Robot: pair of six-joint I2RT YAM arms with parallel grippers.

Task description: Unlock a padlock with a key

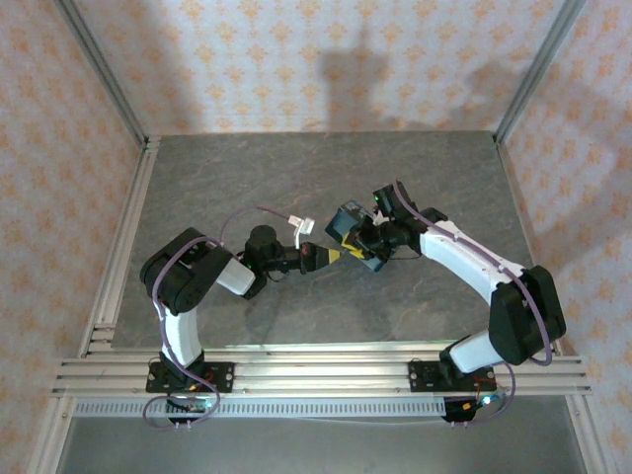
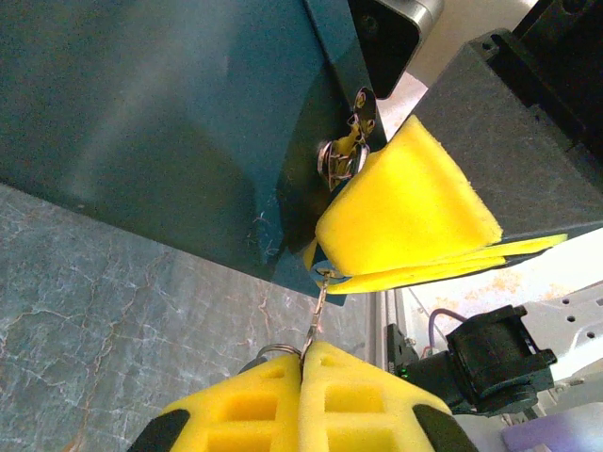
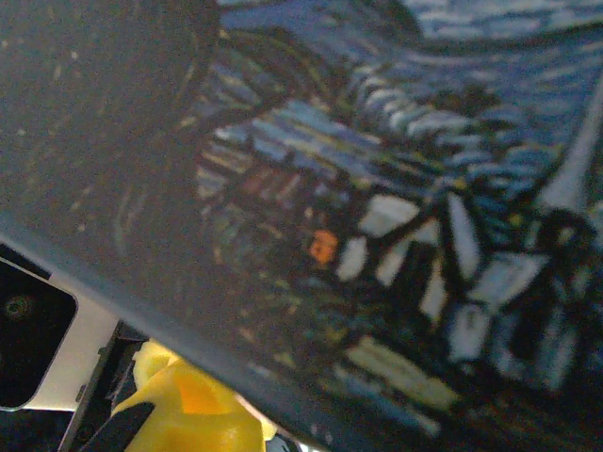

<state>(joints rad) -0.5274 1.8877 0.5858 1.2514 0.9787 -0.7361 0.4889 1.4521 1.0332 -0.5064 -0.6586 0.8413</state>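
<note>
My left gripper (image 2: pixel 303 356) is shut on the key (image 2: pixel 318 315), a slim metal sliver standing up from between the yellow pads, its wire ring (image 2: pixel 271 351) beside them. The key's tip meets the padlock (image 2: pixel 328 277), a small dark blue bit showing between the yellow fingers (image 2: pixel 405 217) of my right gripper (image 2: pixel 332 266), which is shut on it and hides most of it. Above it a metal hasp with a brass bit (image 2: pixel 345 156) sits on the blue box (image 2: pixel 160 122). From above, the left gripper (image 1: pixel 334 255) and right gripper (image 1: pixel 367 249) meet at the box (image 1: pixel 348 223).
The painted box face (image 3: pixel 377 188) lies close over the right wrist camera, with a yellow finger (image 3: pixel 188 414) below it. The left arm's white wrist camera (image 1: pixel 299 225) hangs over the grey table (image 1: pixel 296 168). Aluminium rails (image 1: pixel 326 370) run along the near edge.
</note>
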